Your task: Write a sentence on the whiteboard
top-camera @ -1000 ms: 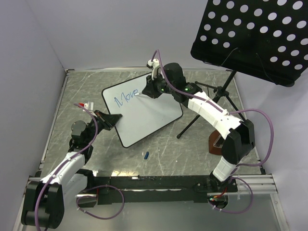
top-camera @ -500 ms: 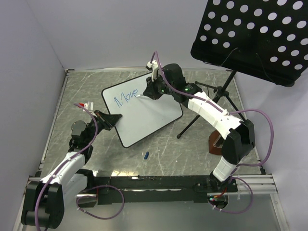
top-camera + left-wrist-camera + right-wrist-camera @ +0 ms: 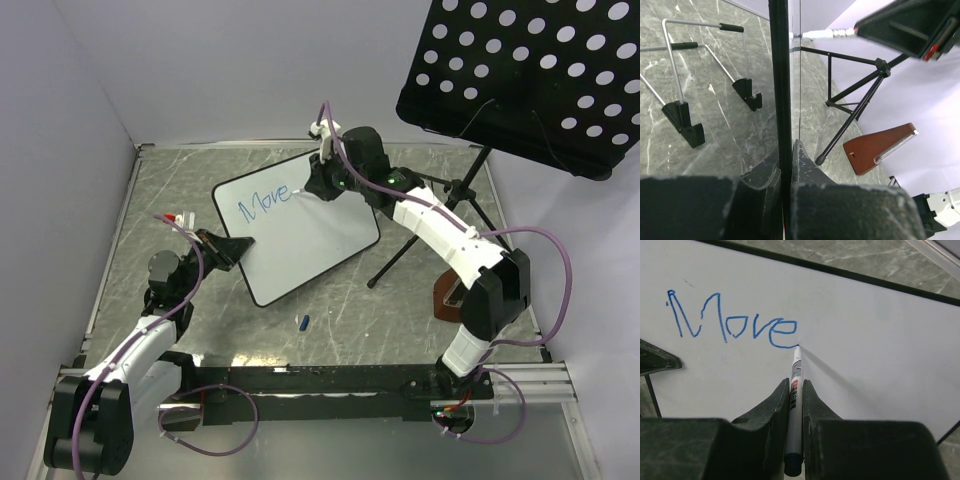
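The whiteboard point(image 3: 310, 235) lies tilted on the grey table, white with a thin black rim. Blue handwriting on it reads "Move" point(image 3: 262, 202); it also shows in the right wrist view point(image 3: 730, 322). My right gripper point(image 3: 312, 185) is shut on a white marker point(image 3: 795, 385), whose tip touches the board at the end of the "e". My left gripper point(image 3: 240, 250) is shut on the board's left edge; in the left wrist view the black rim point(image 3: 780, 100) runs edge-on between its fingers point(image 3: 807, 170).
A black perforated music stand point(image 3: 520, 75) on a tripod point(image 3: 430, 230) stands at the right. A brown wooden metronome point(image 3: 447, 295) sits near the right arm. A blue marker cap point(image 3: 303, 322) lies near the front. A wire stand rests on the table behind the board.
The right gripper moved slightly right with the marker, finishing the "e" of "Move". The left arm and the board have not moved.
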{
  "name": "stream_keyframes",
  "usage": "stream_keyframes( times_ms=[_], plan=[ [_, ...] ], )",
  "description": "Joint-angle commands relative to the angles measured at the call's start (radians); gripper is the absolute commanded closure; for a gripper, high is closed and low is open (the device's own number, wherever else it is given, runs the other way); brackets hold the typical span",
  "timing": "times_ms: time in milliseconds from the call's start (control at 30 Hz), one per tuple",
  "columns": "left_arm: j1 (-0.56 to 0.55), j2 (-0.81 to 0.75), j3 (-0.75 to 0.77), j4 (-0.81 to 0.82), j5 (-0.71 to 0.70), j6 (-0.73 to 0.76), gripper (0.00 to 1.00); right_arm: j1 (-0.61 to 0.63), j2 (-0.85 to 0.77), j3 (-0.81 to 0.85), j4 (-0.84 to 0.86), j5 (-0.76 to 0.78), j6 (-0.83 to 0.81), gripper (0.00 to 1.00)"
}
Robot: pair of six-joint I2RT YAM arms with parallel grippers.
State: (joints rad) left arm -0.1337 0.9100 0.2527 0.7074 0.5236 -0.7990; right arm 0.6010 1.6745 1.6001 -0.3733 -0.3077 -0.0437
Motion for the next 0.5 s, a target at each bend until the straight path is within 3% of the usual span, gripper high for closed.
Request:
stream_keyframes(
  times_ms=[0,467],
  plan=[
    [-0.010,0.000,0.019,0.020,0.058,0.123,0.99,-0.024,-0.027,0.086,0.001,0.000,-0.013,1.00],
    [-0.009,-0.003,0.025,0.014,0.064,0.132,0.99,-0.065,-0.139,0.055,-0.010,-0.215,-0.134,1.00]
  ],
)
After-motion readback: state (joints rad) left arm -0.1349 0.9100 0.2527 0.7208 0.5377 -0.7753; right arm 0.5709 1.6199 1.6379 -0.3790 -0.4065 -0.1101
